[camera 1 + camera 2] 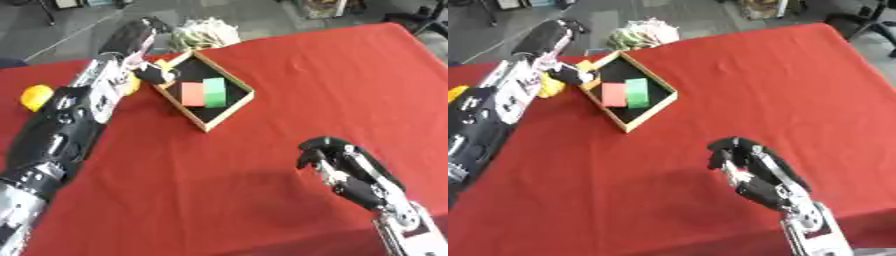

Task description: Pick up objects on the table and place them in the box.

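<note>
On the red counter (289,90) lies a shallow wooden box (229,108) holding a red block (192,94) and a green block (215,92) side by side. At the box's left rim, the left hand (154,74) curls its fingers round a yellow object (585,65). Another yellow object (37,96) sits further left. Near the lower right, the right hand (337,165) hovers, curled and empty.

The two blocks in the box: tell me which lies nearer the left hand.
The red block; it lies on the left hand's side, with the green block beyond it.
</note>
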You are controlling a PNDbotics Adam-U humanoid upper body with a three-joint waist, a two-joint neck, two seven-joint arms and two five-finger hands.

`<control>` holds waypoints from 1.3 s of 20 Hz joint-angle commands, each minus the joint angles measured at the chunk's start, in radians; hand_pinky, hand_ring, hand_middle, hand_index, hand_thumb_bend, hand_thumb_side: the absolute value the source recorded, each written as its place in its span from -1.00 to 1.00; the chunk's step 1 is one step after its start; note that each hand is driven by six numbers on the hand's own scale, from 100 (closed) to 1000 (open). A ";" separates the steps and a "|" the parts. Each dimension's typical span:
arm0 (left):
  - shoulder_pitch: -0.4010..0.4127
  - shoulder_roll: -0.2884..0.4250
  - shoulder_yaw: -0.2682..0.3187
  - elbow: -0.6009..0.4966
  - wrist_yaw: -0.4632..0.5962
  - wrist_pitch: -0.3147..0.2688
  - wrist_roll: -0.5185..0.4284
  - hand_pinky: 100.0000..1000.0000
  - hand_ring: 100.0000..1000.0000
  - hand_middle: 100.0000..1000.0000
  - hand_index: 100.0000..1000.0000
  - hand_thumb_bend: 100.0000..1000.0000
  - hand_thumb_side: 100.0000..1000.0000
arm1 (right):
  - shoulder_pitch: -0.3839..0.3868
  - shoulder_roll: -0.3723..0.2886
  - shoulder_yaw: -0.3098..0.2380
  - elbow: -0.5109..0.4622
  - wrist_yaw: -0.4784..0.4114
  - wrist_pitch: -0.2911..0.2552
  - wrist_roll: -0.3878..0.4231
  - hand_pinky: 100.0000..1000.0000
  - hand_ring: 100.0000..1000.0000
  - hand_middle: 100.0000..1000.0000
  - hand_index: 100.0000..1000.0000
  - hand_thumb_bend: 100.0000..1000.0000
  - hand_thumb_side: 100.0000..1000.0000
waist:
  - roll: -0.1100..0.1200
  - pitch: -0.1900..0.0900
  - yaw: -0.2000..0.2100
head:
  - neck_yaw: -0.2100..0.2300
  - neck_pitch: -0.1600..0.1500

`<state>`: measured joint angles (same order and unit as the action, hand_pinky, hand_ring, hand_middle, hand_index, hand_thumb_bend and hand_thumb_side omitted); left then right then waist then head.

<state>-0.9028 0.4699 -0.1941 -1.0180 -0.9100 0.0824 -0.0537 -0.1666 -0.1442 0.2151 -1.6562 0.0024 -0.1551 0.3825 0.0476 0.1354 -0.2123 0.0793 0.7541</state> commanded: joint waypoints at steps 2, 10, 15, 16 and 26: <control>0.000 0.102 0.059 0.029 -0.004 0.055 -0.009 0.57 0.41 0.45 0.67 -0.05 -0.94 | -0.007 -0.014 -0.009 -0.008 0.006 -0.001 -0.007 0.40 0.07 -0.02 0.37 -1.00 -0.29 | 0.009 -0.007 0.008 | -0.008 -0.019; 0.029 0.149 0.128 0.227 -0.105 0.101 -0.077 0.58 0.42 0.47 0.67 0.05 -0.85 | -0.008 -0.019 -0.012 -0.007 0.008 -0.002 -0.010 0.40 0.07 -0.02 0.37 -1.00 -0.30 | 0.004 -0.001 0.014 | -0.016 -0.023; 0.030 0.154 0.176 0.333 -0.172 0.142 -0.064 0.53 0.35 0.41 0.63 0.01 -0.82 | -0.007 -0.021 -0.013 -0.005 0.008 -0.003 -0.013 0.40 0.07 -0.02 0.37 -1.00 -0.30 | -0.001 0.004 0.013 | -0.016 -0.026; 0.031 0.156 0.183 0.348 -0.177 0.148 -0.062 0.51 0.32 0.39 0.63 0.01 -0.88 | -0.007 -0.021 -0.013 -0.005 0.008 -0.003 -0.013 0.40 0.07 -0.02 0.37 -1.00 -0.31 | -0.001 0.005 0.013 | -0.016 -0.026; 0.046 0.165 0.205 0.404 -0.195 0.192 -0.022 0.41 0.22 0.31 0.60 -0.05 -0.81 | -0.016 -0.024 -0.016 -0.007 0.008 -0.001 -0.020 0.40 0.07 -0.02 0.37 -1.00 -0.37 | -0.007 0.032 0.014 | 0.017 -0.040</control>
<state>-0.8447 0.5908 0.0030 -0.6074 -1.0977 0.2682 -0.0857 -0.1687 -0.1547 0.2046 -1.6499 0.0071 -0.1566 0.3669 0.0473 0.1657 -0.1998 0.0879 0.7282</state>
